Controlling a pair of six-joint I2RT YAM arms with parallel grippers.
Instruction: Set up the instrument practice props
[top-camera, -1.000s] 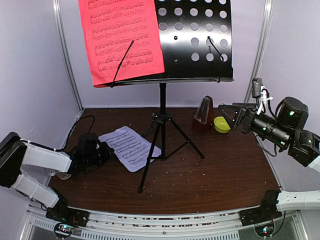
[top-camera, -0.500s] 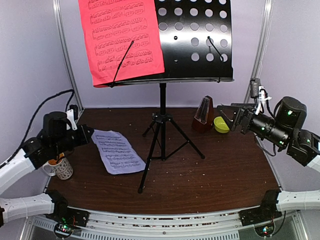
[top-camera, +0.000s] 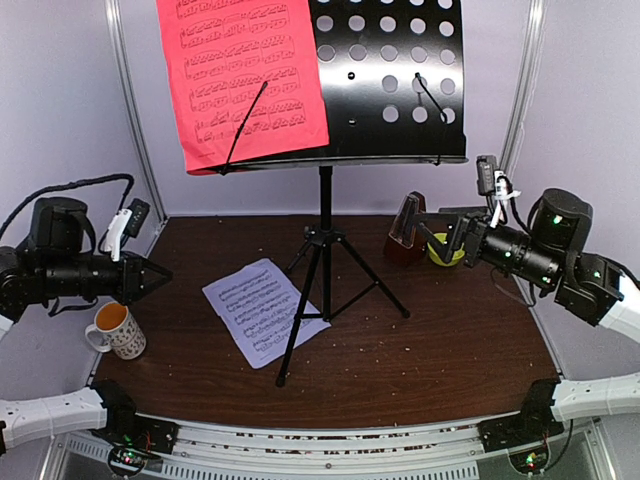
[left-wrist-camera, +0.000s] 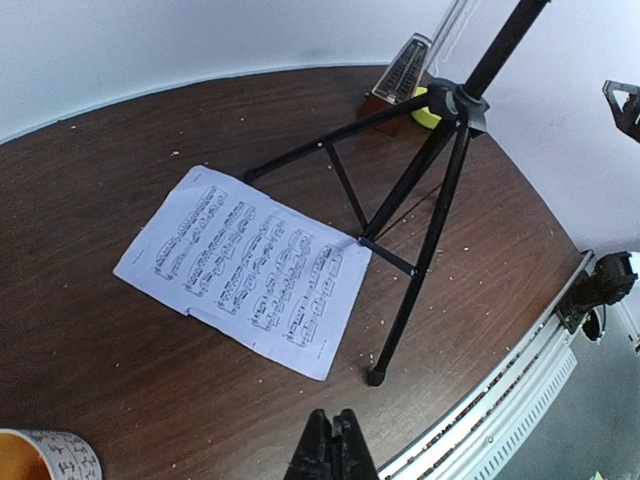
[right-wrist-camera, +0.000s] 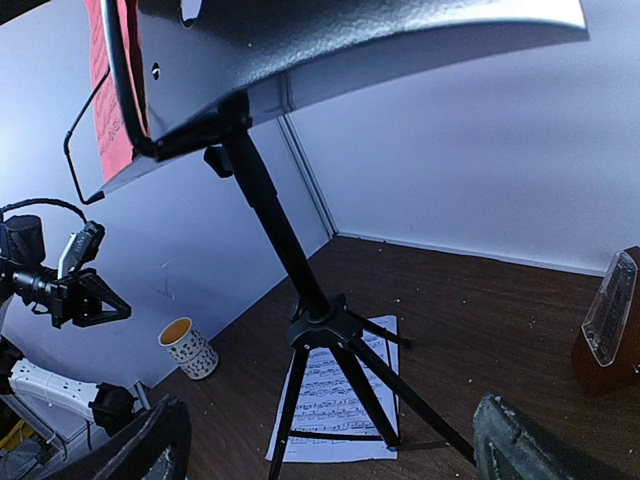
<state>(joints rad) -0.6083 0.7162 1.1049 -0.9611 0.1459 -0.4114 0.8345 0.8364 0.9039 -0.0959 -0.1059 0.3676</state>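
Observation:
The black perforated music stand (top-camera: 390, 80) stands mid-table on tripod legs (top-camera: 325, 290), with the red sheet (top-camera: 245, 75) clipped on its left half. A white sheet (top-camera: 265, 310) lies flat on the table by the left tripod leg, its right edge under the legs (left-wrist-camera: 245, 265). At the back right is the brown metronome (top-camera: 405, 230). My left gripper (top-camera: 160, 273) hovers left of the white sheet, shut and empty (left-wrist-camera: 335, 440). My right gripper (top-camera: 445, 235) hangs open beside the metronome, facing the stand (right-wrist-camera: 330, 420), nothing between its fingers.
A patterned mug (top-camera: 117, 330) stands at the left table edge, below my left gripper. Right of the metronome and under my right gripper sits a yellow-green bowl (top-camera: 443, 250). Pale walls close in the back and both sides. Small crumbs dot the brown tabletop (top-camera: 450, 350).
My left arm has risen from the white sheet's left edge and drawn back to the left, still shut; the sheet shifted slightly. My right gripper has edged left toward the metronome.

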